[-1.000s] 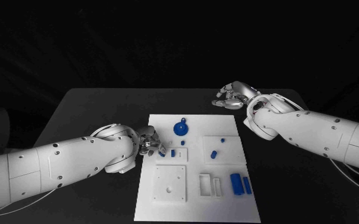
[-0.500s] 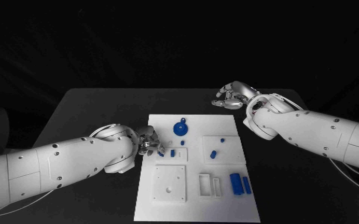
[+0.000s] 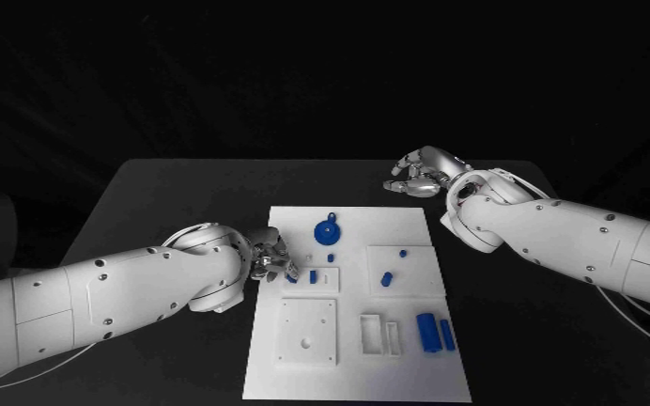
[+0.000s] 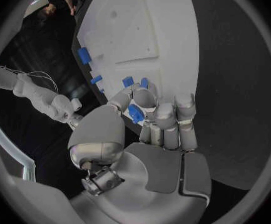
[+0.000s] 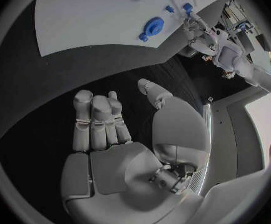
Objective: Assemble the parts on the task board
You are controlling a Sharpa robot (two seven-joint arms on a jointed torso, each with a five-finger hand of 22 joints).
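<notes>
The left hand (image 3: 272,261) pinches a small blue part (image 4: 135,113) in its fingertips at the board's (image 3: 420,223) left edge. The right hand (image 3: 424,173) hovers over the table (image 3: 177,195) beyond the board's far right corner, fingers loosely curled, holding nothing.

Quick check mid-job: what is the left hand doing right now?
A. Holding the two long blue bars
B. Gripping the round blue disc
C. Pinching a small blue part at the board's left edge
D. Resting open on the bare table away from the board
C: in the left wrist view the left hand pinches a small blue part in its fingertips, right at the edge of the white task board.
</notes>
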